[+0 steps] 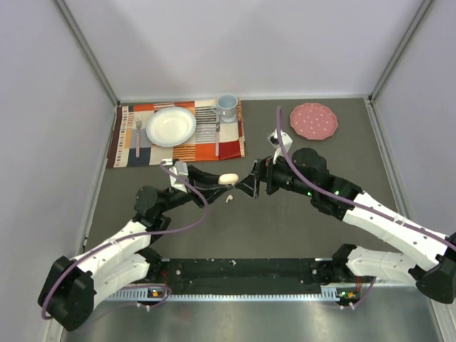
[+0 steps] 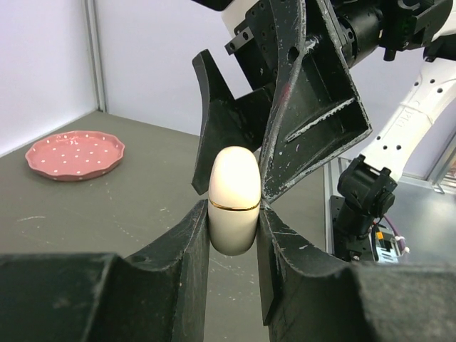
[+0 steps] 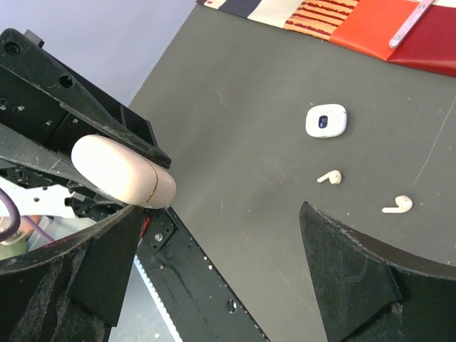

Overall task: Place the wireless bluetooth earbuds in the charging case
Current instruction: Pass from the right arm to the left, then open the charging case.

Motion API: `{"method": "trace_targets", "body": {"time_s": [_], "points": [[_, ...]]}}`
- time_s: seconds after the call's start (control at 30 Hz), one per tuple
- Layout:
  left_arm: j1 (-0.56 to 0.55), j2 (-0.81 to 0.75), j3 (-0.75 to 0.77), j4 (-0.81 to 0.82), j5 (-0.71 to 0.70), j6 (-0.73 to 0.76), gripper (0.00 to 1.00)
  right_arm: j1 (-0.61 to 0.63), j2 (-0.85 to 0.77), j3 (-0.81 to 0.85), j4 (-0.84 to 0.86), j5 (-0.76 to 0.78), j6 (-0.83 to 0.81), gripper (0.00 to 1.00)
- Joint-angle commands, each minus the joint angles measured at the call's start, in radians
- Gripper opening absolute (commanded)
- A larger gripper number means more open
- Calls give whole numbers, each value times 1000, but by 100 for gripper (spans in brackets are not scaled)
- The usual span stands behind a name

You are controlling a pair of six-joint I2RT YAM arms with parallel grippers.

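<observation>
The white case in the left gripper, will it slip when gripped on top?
Probably slippery: the case looks glossy and egg-rounded, so it could squirt from the left gripper. It seems rigid, with a gold seam where it likely opens. Laid down, it might roll.

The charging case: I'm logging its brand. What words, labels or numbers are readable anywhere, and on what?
None can be read.
The cream oval plastic case in the left hand shows only a gold seam.
The white rounded-square case on the table bears a dark patch, too small to read.
</observation>
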Motion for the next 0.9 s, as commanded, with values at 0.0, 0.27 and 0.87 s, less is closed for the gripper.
{"method": "trace_targets", "body": {"time_s": [0.0,0.27,0.87], "points": [[-2,4,48,68,69,-7,0,8,-13,37,34,21,4,91],[-2,25,58,31,109,32,0,8,-40,8,93,18,44,91],[-4,7,52,-4,78,53,0,8,-64,-17,137,10,61,91]]}}
